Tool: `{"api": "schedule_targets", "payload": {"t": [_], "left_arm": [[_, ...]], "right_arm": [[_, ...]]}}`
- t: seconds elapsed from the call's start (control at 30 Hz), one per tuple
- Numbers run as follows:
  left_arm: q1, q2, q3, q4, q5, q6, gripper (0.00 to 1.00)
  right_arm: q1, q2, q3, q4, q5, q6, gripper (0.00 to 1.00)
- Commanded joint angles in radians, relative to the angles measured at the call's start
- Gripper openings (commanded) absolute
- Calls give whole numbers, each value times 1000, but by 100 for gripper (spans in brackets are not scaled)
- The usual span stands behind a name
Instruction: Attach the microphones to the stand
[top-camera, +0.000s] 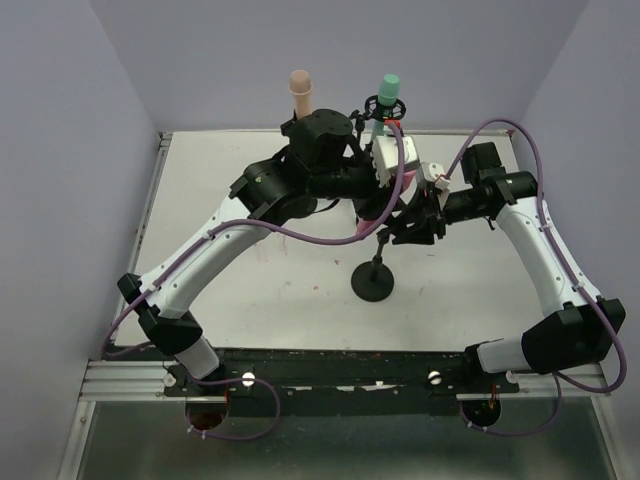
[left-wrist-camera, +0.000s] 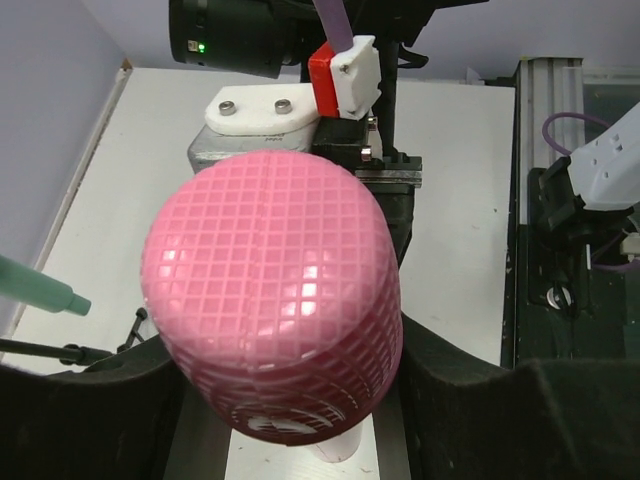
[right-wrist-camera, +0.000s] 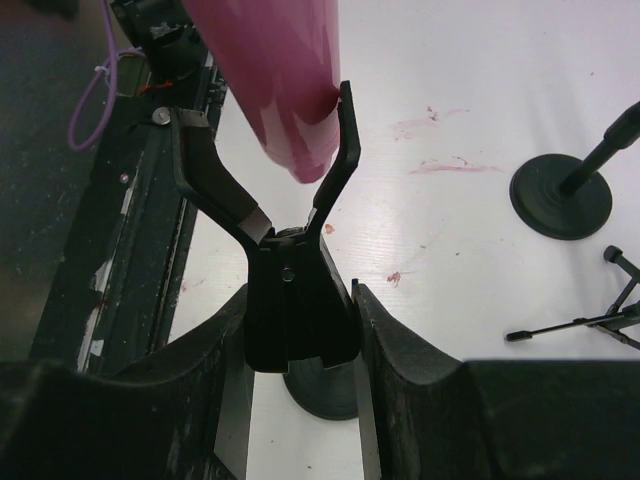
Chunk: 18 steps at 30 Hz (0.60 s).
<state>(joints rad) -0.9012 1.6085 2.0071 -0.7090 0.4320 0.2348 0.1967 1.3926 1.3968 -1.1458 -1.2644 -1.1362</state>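
My left gripper (top-camera: 393, 195) is shut on the pink microphone (left-wrist-camera: 270, 300), whose mesh head fills the left wrist view between my fingers (left-wrist-camera: 470, 400). My right gripper (right-wrist-camera: 300, 335) is shut on the black forked clip (right-wrist-camera: 290, 290) of the centre stand (top-camera: 375, 282). The pink microphone's tapered tail (right-wrist-camera: 285, 90) sits between the clip's two prongs, touching the right prong. The beige-peach microphone (top-camera: 300, 86) and the mint green microphone (top-camera: 388, 90) stand upright in holders at the back. The green one also shows at the left of the left wrist view (left-wrist-camera: 40, 290).
The centre stand's round base (right-wrist-camera: 322, 392) lies under my right gripper. Another round stand base (right-wrist-camera: 560, 195) and thin tripod legs (right-wrist-camera: 590, 320) stand towards the back. Lilac walls (top-camera: 70, 120) enclose the white table (top-camera: 250, 300). A black rail (top-camera: 330, 365) runs along the near edge.
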Motion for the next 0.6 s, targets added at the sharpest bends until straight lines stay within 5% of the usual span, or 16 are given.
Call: {"api": "schedule_targets", "payload": {"t": [0.0,0.57], "left_arm": [[-24,37,47,-38,24,-6,0],[-36,122,71,-67,2,-3,0]], "right_arm": [[4,-35,-5,11,-23,-10,18],[4,-53,-22,37,-46,19,10]]}}
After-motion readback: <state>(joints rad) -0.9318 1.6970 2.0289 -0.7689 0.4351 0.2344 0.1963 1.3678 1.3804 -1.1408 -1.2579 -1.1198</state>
